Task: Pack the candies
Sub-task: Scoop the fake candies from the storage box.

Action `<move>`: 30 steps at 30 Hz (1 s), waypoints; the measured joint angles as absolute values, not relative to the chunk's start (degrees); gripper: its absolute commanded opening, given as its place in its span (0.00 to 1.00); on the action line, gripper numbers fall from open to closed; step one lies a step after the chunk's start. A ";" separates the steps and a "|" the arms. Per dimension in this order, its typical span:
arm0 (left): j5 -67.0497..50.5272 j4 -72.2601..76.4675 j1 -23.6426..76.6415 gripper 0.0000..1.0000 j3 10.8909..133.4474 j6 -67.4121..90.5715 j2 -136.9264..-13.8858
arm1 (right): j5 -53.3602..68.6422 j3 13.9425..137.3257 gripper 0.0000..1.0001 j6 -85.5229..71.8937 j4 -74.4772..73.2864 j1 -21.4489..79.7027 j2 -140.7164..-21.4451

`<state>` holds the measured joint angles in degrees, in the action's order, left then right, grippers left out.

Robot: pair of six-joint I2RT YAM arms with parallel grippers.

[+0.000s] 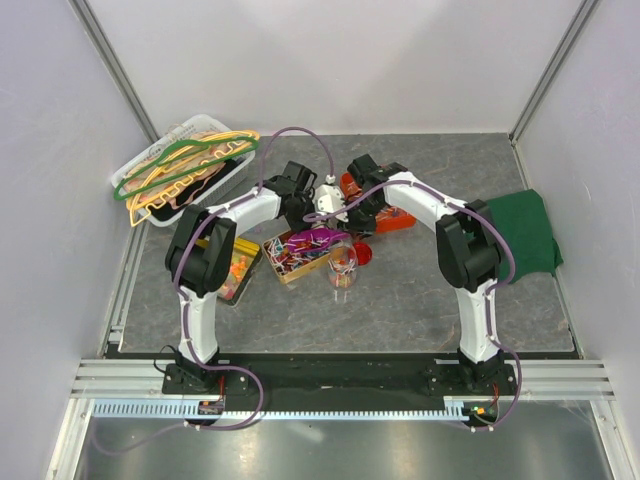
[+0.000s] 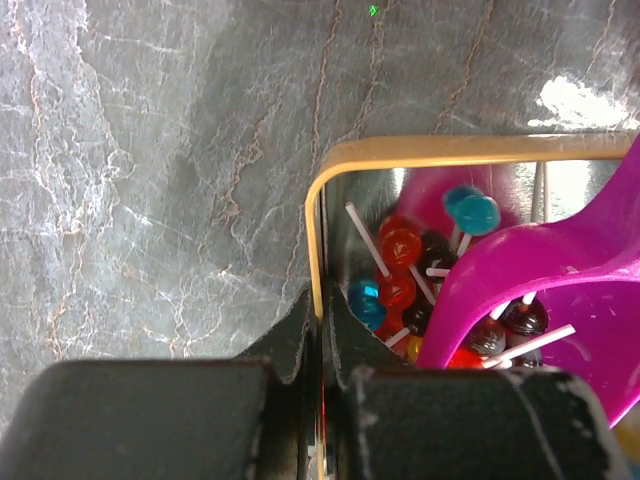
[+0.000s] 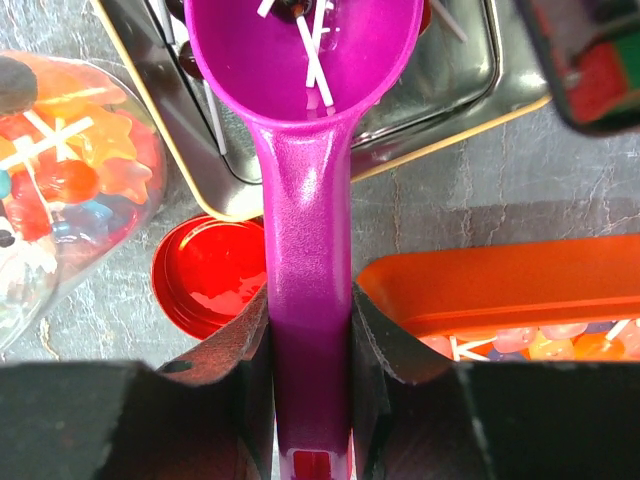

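Closest to me, a flat box (image 1: 238,270) with bright bits in it sits on the desk (image 2: 150,200), partly under my left arm. A little further out stands a clear jar (image 3: 60,180) with some candies inside. Just beside it is a shiny tin (image 2: 420,152) with a gold rim, and in it lie more candies (image 2: 400,245), red, blue and dark ones on white sticks.

My left hand (image 2: 318,318) is pinched tight on the side wall of the tin. My right hand (image 3: 310,302) is clamped on the handle of the purple scoop (image 3: 308,200). The bowl of the scoop hangs over the tin with a few candies in it. I cannot tell if it touches the tin.

A round red lid (image 3: 205,275) lies flat between the jar and an orange tray (image 3: 500,290), which holds pale candies. Further out, a green cloth (image 1: 530,232) lies on the right. On the far left, a white basket (image 1: 140,165) holds wire hangers (image 1: 190,160).
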<state>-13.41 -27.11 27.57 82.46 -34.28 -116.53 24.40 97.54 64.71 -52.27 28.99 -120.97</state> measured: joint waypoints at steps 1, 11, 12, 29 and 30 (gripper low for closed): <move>-13.67 -27.57 27.44 0.02 83.00 -34.28 -116.81 | 24.73 97.12 0.00 64.51 -51.86 28.84 -120.75; -14.17 -29.87 26.48 0.02 88.82 -31.42 -120.53 | 24.99 96.01 0.00 62.94 -48.99 28.32 -119.11; -14.17 -30.02 26.33 0.02 89.38 -31.07 -120.90 | 24.99 96.01 0.00 62.87 -48.75 28.27 -118.91; -15.00 -30.74 24.45 0.24 91.48 -28.12 -122.56 | 25.21 96.03 0.00 62.78 -47.59 28.23 -118.43; -15.14 -30.76 24.23 0.27 91.50 -27.99 -122.72 | 25.21 96.03 0.00 62.78 -47.62 28.23 -118.43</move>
<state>-15.14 -30.76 24.23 91.50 -27.99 -122.72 25.21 96.03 62.78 -47.62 28.23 -118.43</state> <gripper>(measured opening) 0.183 0.347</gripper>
